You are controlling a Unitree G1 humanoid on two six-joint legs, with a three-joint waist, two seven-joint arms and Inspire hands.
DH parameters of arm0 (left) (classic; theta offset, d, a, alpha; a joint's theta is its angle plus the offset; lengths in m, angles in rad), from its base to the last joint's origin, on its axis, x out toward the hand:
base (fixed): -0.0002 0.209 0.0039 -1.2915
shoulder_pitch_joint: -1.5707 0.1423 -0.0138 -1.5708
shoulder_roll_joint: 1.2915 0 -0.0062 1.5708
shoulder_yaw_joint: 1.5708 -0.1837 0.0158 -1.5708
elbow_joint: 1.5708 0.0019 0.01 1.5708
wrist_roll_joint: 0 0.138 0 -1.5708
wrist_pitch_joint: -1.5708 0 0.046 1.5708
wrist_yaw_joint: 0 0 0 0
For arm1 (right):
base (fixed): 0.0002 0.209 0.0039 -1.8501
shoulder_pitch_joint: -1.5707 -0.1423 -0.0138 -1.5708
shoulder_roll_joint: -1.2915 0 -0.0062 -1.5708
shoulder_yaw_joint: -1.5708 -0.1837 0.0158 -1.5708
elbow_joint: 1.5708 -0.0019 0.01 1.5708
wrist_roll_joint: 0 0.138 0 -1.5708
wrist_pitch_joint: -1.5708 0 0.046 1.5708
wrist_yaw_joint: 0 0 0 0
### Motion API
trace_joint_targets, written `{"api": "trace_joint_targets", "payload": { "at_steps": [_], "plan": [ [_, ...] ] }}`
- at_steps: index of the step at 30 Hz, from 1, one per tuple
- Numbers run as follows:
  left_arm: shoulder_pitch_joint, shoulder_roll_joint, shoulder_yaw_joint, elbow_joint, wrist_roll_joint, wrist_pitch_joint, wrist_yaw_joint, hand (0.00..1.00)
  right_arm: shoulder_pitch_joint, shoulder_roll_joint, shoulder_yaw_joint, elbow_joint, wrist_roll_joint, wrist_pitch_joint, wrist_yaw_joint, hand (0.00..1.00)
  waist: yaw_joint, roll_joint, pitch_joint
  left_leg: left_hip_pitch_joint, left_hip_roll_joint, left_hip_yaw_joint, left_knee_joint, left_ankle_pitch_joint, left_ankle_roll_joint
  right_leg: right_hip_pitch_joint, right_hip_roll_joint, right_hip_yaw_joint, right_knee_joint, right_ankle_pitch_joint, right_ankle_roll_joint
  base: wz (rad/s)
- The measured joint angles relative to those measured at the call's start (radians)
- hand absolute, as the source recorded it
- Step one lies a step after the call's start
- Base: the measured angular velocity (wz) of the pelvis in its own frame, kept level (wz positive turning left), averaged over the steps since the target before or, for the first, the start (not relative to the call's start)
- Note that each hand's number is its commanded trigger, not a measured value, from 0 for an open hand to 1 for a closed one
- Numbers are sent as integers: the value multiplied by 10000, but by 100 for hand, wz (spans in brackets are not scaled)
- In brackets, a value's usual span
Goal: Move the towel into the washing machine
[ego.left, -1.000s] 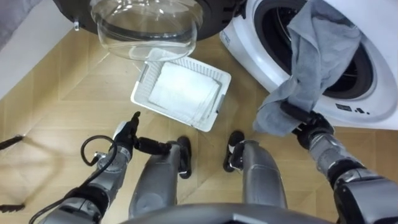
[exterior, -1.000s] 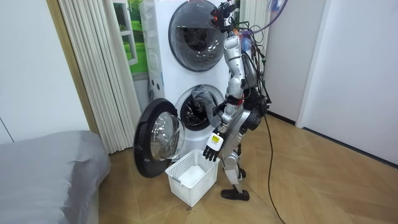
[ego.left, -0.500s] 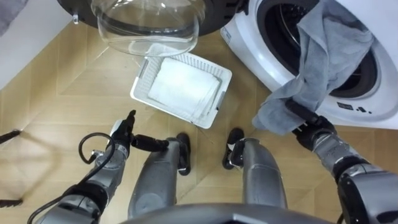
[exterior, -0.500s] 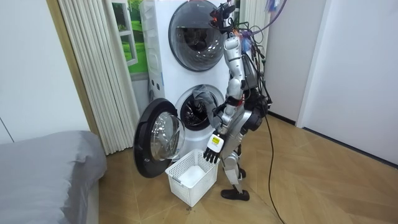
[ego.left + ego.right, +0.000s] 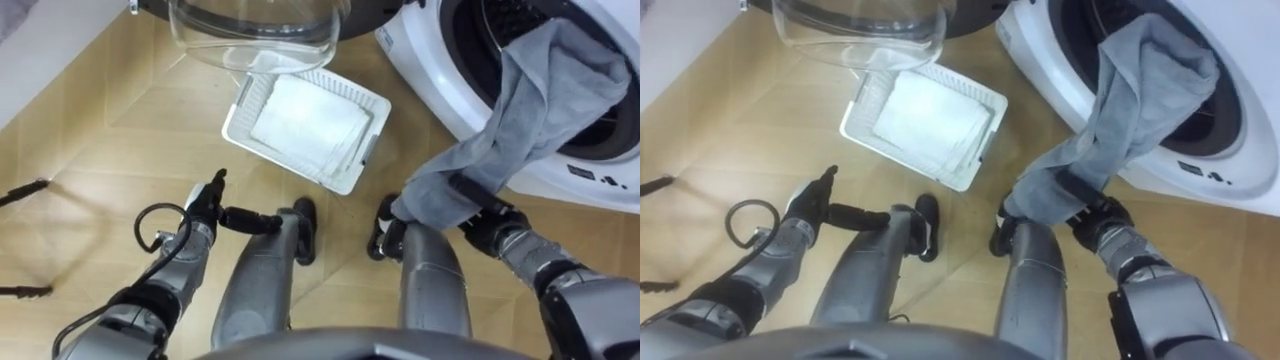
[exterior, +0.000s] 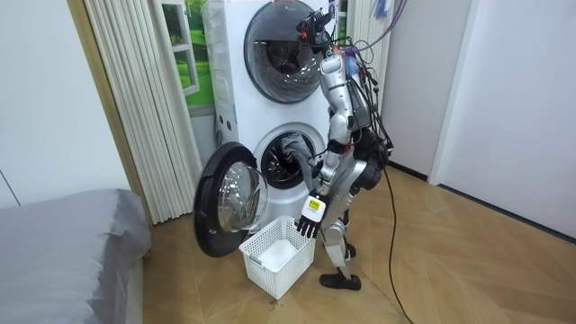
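The robot stands close before the washing machine (image 5: 425, 70), whose round glass door (image 5: 250, 30) hangs open to its left, leaving the drum mouth (image 5: 475, 45) free. The grey towel (image 5: 545, 95) is draped over the lower lip of that mouth. Its upper part lies in the opening, and the rest trails down the white front to the right hand (image 5: 492, 218), whose fingers are curled round the bunched lower end. Gripping it low keeps the loose tail off the floor (image 5: 90, 150) and gives a hold to lift and push from. How deep the upper part reaches into the drum is hard to tell. The left hand (image 5: 205, 205) hangs beside the left leg, fingers straight and relaxed, holding nothing. A white basket (image 5: 232, 120) sits below the door with a folded white cloth (image 5: 305, 125) inside, probably kept near for easy reach. The job looks partly done, with the hanging end yet to go in.
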Motion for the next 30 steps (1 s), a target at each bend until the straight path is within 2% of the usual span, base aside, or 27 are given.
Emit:
{"api": "trace_joint_targets", "payload": {
  "at_steps": [4,9,11,14,24,30],
  "plan": [
    [-9,-122,-4,-28,3,81,51,0,-104,96,-31,1,435,138,0,100,6,44,-5,-31,-150,1,78,-2,7,-132,-154,87,332,-169,40,9],
    [-12,-179,-8,-112,3,159,195,0,-189,125,-70,-13,803,185,108,100,80,59,1,-80,-158,-1,191,-5,3,-212,-184,118,497,-240,1,2],
    [-56,-184,-43,-112,-135,165,195,0,-244,67,-106,2,1088,343,117,100,136,46,6,-145,-236,-2,255,-1,-2,-324,-349,104,696,-326,-58,9],
    [-97,-167,-177,-152,-386,234,194,0,-332,19,-110,48,1200,357,255,100,147,40,10,-245,-319,29,276,19,-5,-514,-470,115,904,-399,-67,9],
    [-76,-179,-271,-274,-1165,286,195,0,-346,47,-120,133,1714,372,576,100,75,-13,43,-285,-292,44,325,30,-15,-554,-464,145,965,-445,-97,1],
    [-130,27,-884,-285,-1748,285,413,0,-404,34,-123,72,3404,659,386,100,63,-32,48,-369,-273,36,406,5,-3,-600,-412,144,941,-423,-72,-2]
  ]
}}
